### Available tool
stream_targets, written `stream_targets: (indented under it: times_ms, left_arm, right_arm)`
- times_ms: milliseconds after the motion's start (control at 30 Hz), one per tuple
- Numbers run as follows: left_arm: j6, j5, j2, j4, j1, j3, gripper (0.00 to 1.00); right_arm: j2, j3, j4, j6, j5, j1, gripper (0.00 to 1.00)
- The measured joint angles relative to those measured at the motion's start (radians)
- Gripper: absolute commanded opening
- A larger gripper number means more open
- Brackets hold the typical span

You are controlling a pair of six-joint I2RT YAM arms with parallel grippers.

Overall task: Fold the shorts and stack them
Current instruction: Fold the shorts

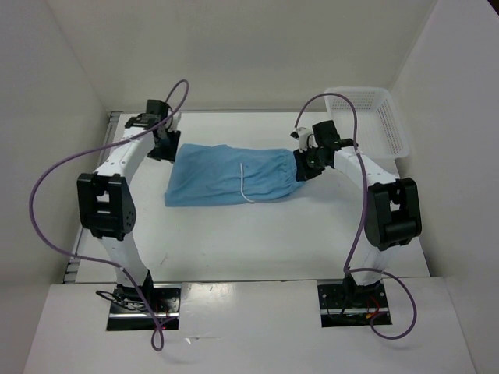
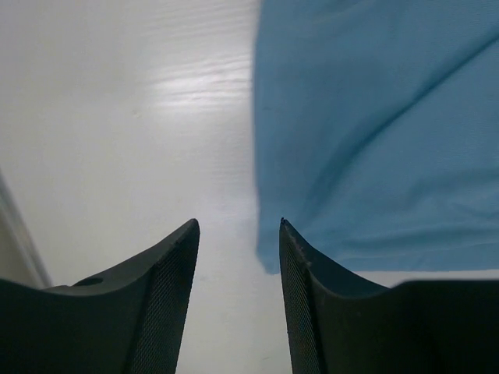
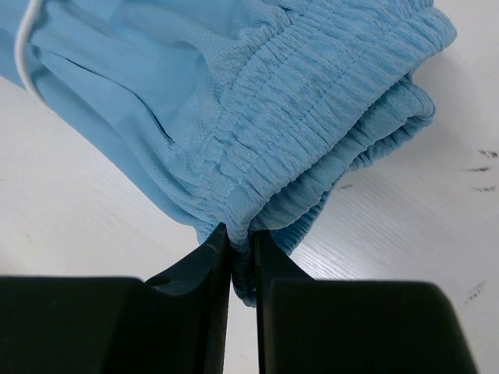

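The sky-blue shorts lie flat across the middle of the white table, folded lengthwise, waistband to the right, with a thin white drawstring on top. My right gripper is shut on the gathered elastic waistband, which is pinched between its fingers in the right wrist view. My left gripper is open and empty at the shorts' left leg end; in the left wrist view the fabric corner sits just beside the right finger.
A white plastic lattice basket stands at the back right of the table, behind the right arm. Purple cables loop above both arms. White walls enclose the table on the left, right and back.
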Motion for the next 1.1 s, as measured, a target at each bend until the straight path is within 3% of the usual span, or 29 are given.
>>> stream_targets:
  times_ms: [167, 333, 833, 933, 1000, 1100]
  left_arm:
    - [0.0, 0.05, 0.19, 0.038, -0.111, 0.092, 0.53]
    - [0.0, 0.069, 0.374, 0.045, -0.122, 0.167, 0.56]
    - [0.0, 0.181, 0.396, 0.075, -0.152, 0.229, 0.6]
    - [-0.002, 0.219, 0.43, 0.08, -0.173, 0.241, 0.5]
    - [-0.002, 0.245, 0.459, 0.077, -0.186, 0.281, 0.37]
    - [0.0, 0.29, 0.515, 0.087, -0.203, 0.364, 0.32]
  right_arm:
    - [-0.002, 0.003, -0.044, -0.046, 0.079, -0.008, 0.0]
    - [-0.005, 0.031, -0.084, -0.109, 0.161, -0.023, 0.0]
    - [-0.001, 0.24, -0.118, -0.235, 0.345, -0.024, 0.0]
    - [0.005, 0.27, -0.116, -0.262, 0.38, -0.024, 0.0]
    - [0.011, 0.287, -0.115, -0.287, 0.412, -0.014, 0.0]
    - [0.017, 0.296, -0.11, -0.33, 0.482, 0.019, 0.0]
